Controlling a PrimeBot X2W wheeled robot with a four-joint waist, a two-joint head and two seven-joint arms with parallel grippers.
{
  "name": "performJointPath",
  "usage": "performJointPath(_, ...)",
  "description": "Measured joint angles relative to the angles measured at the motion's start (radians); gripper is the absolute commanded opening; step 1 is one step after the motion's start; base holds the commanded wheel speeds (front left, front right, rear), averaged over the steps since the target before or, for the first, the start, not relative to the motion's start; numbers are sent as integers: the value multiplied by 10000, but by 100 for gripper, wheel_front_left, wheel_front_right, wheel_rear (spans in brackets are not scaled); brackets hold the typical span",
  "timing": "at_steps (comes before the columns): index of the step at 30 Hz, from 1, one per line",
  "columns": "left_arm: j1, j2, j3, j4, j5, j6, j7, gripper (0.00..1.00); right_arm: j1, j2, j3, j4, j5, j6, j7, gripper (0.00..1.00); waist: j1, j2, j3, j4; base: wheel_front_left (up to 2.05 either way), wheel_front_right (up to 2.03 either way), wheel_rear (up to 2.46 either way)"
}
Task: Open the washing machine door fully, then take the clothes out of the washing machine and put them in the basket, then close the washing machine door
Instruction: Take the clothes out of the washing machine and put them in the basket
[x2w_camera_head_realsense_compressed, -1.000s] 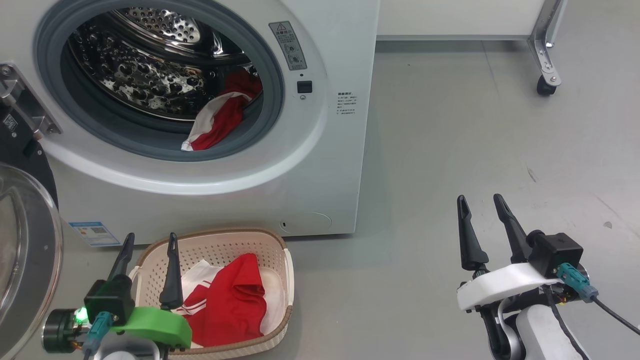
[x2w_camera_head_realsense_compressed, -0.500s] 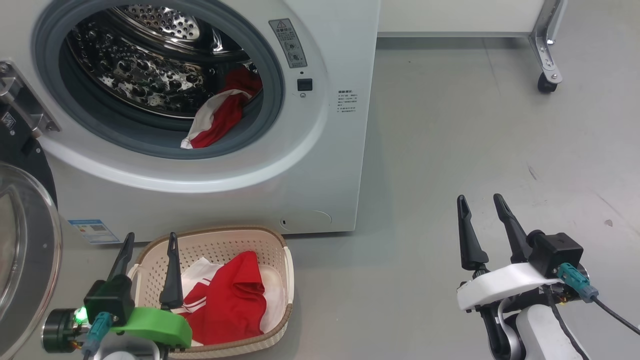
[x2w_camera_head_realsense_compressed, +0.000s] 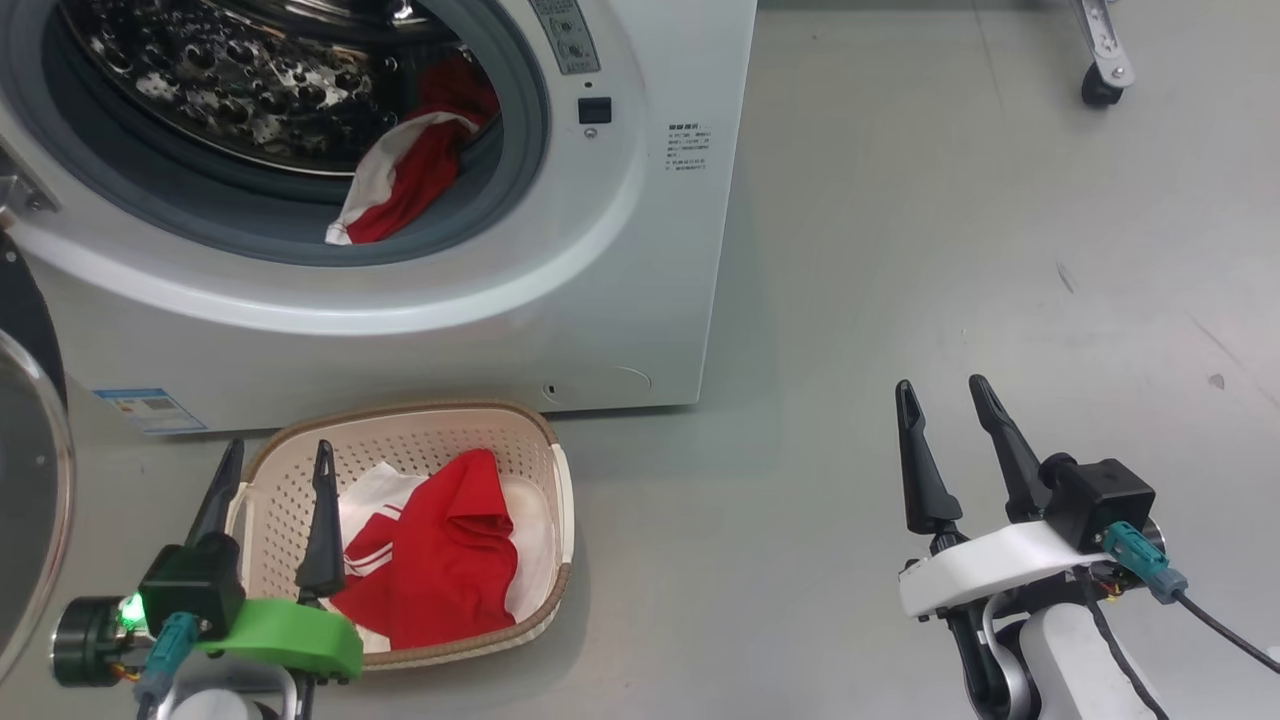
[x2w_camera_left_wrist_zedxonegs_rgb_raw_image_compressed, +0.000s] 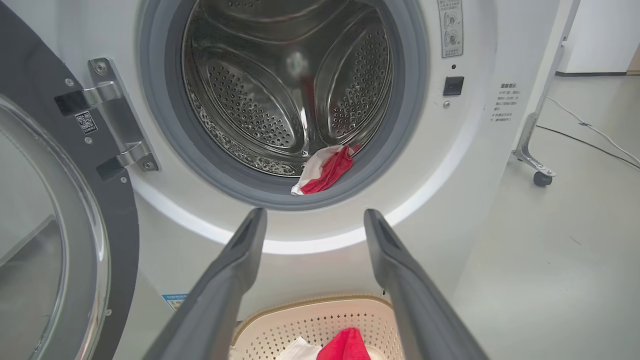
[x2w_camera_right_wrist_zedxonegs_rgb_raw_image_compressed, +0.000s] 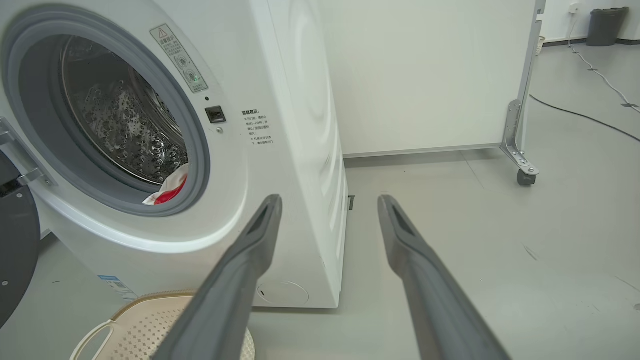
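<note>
Hovering spread, empty, left hand (x2w_camera_head_realsense_compressed: 279, 447) faces clothes (x2w_camera_head_realsense_compressed: 400, 180) seemingly draped over the gasket (x2w_camera_head_realsense_compressed: 230, 222), and right hand faces the floor beside the washing machine.

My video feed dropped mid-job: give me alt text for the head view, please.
A red garment spills onto the grey gasket of the open washing machine, while another red-and-white garment lies in the cream basket on the floor below. The left pincer and right pincer are open and empty.
</note>
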Motion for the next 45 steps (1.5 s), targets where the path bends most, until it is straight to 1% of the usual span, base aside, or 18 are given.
performJointPath(4,-124,178,61,-159,27,0,36,100,-97,2,82,-119,0,0,0,100,0,0,348,-81,0,0,0)
performJointPath(10,-880,577,332,-571,159,-2,297,100,-453,4,349,-305,-132,0,-2,100,0,-1,1111,-301,0,0,0)
performJointPath(17,-2098,1396,679,-1053,274,-19,769,100,-985,2,529,-612,-184,0,-2,100,0,0,2052,-648,0,0,0)
performJointPath(24,-3308,2069,669,-1164,466,-359,1517,100,-1388,0,752,-851,-176,-2,-2,100,0,0,2994,-1035,0,0,0)
performJointPath(29,-4024,2500,767,-1099,579,-466,2034,100,-1714,4,970,-989,-56,-10,-2,100,0,0,3589,-1329,0,0,0)
performJointPath(30,-4142,2577,761,-1051,579,-552,2171,100,-1752,2,1011,-1007,-31,-12,-2,100,0,0,3694,-1397,0,0,0)
performJointPath(35,-4741,2796,786,-752,531,-727,2786,100,-1911,6,1210,-1087,169,-102,-2,100,1,0,4146,-1741,0,0,0)
performJointPath(38,-5121,2936,786,-491,495,-903,3168,100,-2002,4,1258,-1137,374,-125,-2,100,0,0,4365,-1951,0,0,0)
performJointPath(39,-5265,2993,788,-407,489,-951,3289,100,-2045,2,1273,-1158,393,-186,-2,100,1,0,4434,-2016,0,0,0)
performJointPath(42,-5733,3047,825,-192,372,-993,3638,100,-2108,6,1342,-1202,460,-192,-2,100,0,0,4629,-2198,0,0,0)
performJointPath(45,-6105,3078,884,107,251,-1018,3962,100,-2169,8,1377,-1221,518,-288,-2,100,0,0,4800,-2359,0,0,0)
